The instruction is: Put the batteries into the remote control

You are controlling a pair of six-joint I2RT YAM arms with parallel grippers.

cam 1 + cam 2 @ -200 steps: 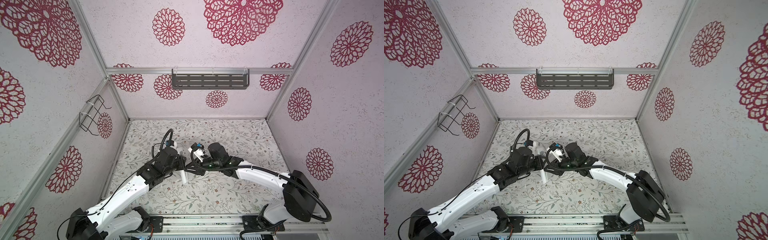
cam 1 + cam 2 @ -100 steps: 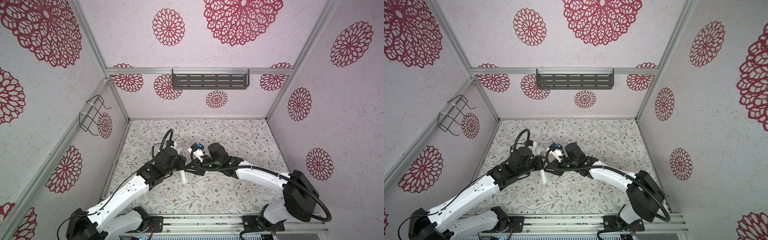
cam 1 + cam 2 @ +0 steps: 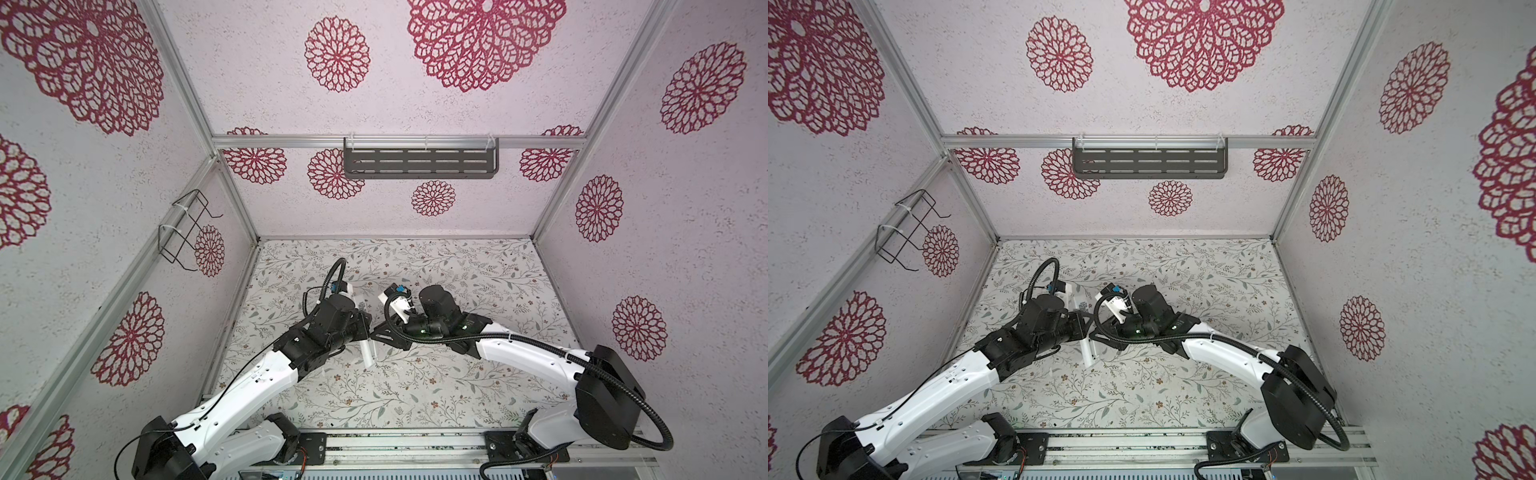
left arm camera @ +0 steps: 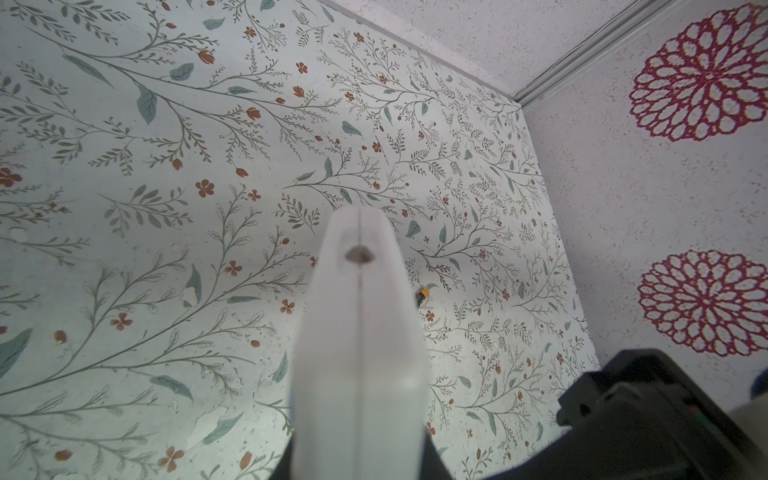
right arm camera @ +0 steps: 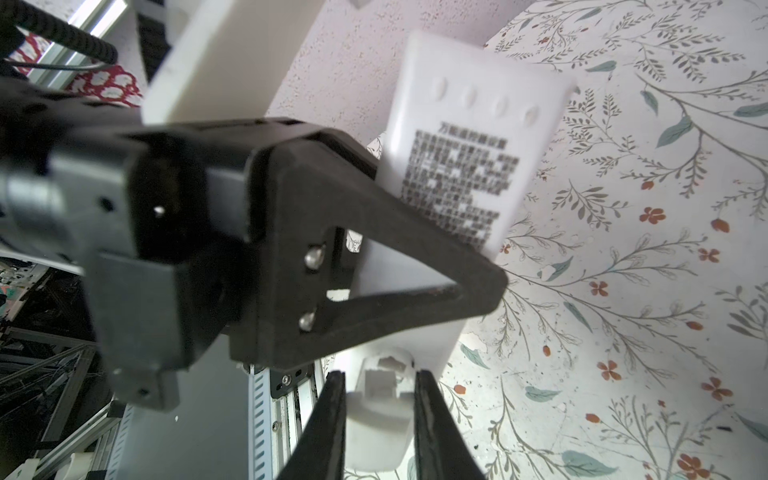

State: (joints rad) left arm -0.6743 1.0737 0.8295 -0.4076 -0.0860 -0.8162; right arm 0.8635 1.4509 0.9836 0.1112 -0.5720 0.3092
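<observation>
Left gripper (image 3: pixel 365 330) clamps remote control (image 4: pixel 359 353); right gripper (image 5: pixel 379 376) pinches white cover (image 5: pixel 376 411); 1 battery (image 4: pixel 422 296) half-hidden

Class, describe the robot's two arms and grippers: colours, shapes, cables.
Left arm and right arm: white shells, black joints. A ribbed black hose follows the right, a thin black cable the left. Left gripper and right gripper: matt black fingers, the left's an open triangle with silver screws.
</observation>
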